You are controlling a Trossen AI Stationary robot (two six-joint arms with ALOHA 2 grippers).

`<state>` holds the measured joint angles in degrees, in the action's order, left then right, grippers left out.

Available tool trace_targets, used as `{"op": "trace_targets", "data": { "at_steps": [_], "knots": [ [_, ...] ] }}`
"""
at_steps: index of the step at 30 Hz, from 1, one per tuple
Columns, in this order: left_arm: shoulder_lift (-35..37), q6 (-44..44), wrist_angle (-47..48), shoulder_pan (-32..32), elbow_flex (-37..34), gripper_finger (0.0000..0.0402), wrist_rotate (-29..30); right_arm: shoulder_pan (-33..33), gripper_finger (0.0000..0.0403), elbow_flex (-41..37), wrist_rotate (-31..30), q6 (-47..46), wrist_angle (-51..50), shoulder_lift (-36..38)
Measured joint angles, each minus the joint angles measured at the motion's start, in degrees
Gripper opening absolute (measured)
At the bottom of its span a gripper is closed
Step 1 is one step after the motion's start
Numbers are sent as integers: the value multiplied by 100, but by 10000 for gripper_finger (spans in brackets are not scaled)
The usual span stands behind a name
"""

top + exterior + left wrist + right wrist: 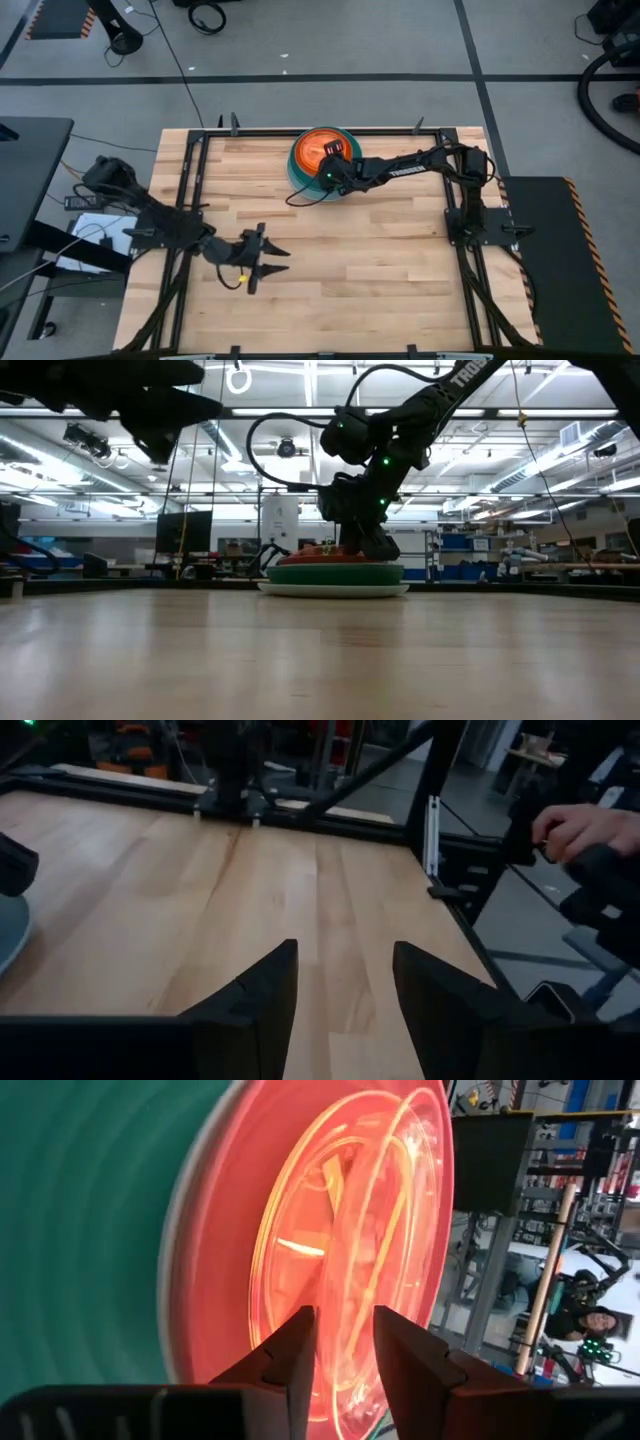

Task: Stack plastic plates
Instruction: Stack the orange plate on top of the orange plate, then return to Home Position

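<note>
The plastic plates [322,160] stand in one pile at the far middle of the worktop [380,270], close to its far edge. From above the top of the pile is orange, with a teal rim showing under it; in the low view a red-orange layer, a dark green one and a pale bottom plate can be told apart. How many plates are in the pile cannot be counted.

The right end effector [333,160] is over the top of the pile. In its wrist view the two fingers stand a little apart, with the rim of a translucent orange plate [350,1250] between them, and they do not seem to press on it. It looks like a release of this plate onto the pile.

The left end effector [268,260] waits at the near left of the worktop, fingers apart and holding nothing.

No loose plate shows anywhere else on the worktop, so the stacking seems nearly finished. Probably only the right arm's retreat from the pile is left.
</note>
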<state>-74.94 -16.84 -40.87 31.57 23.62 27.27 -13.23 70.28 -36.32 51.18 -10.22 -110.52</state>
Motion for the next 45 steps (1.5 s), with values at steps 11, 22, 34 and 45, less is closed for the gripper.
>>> {"op": "trace_targets", "data": {
  "at_steps": [11,22,34,45],
  "knots": [
    [277,-185,-465,-639,2,171,-800,235,156,0,-196,0,12,45],
    [1983,-194,427,-1159,4,171,-1161,187,183,4,153,-117,-28,400],
    [2289,-184,630,-923,4,172,-1162,100,185,-1,462,-1028,-229,789],
    [2446,248,651,-927,4,172,-1146,507,166,-307,2291,-4063,-1232,2910]
  ]
}}
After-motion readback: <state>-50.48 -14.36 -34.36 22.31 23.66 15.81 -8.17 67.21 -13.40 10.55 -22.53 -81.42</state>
